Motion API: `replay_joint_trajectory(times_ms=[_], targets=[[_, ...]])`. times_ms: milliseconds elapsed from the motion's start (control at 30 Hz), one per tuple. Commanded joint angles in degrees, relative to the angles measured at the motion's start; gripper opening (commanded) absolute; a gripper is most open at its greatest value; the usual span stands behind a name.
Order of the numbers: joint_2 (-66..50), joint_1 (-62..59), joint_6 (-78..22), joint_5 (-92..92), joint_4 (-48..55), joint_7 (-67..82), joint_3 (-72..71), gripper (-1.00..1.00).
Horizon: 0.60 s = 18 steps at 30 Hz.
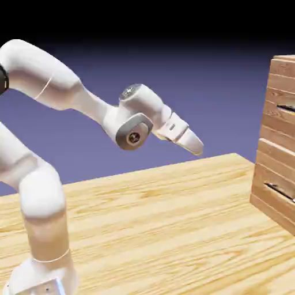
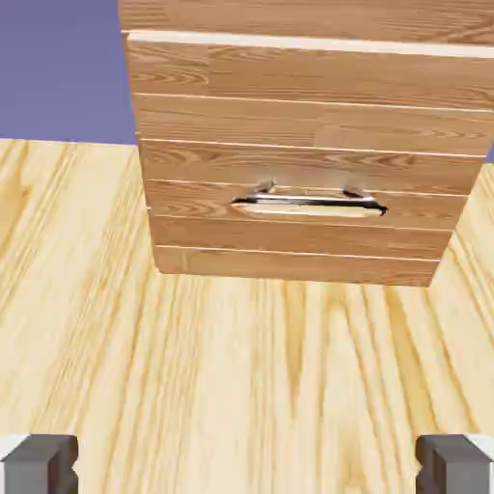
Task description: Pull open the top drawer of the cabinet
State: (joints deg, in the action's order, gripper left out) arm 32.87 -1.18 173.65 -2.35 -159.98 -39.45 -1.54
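In the hand view, the hand [image 2: 247,465] is open, its tips apart at the lower corners, above the pale worktop [image 2: 247,376]. Beyond, the cabinet [image 1: 275,184] stands at the exterior view's right edge, the top drawer [image 1: 281,106] at its upper right.

Cabinet [image 1: 276,155]: cut off by the exterior view's right edge.
Top drawer's handle [image 1: 286,108]: cropped there too.
Robot's base [image 1: 43,279]: cut off below.

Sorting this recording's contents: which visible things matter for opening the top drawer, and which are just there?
For the job:
- top drawer
- its handle
- gripper
- cabinet

Just there:
- lower drawer
- its handle
- tabletop
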Motion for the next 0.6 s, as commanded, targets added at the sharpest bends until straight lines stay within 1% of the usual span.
replay_joint_trajectory(times_ms=[0,567], targets=[[0.18,-1.55,-0.29,-1.95,0.84,2.50,-1.28,0.00],[3.16,-27.89,-5.28,-35.08,15.19,44.86,-22.98,0.00]])
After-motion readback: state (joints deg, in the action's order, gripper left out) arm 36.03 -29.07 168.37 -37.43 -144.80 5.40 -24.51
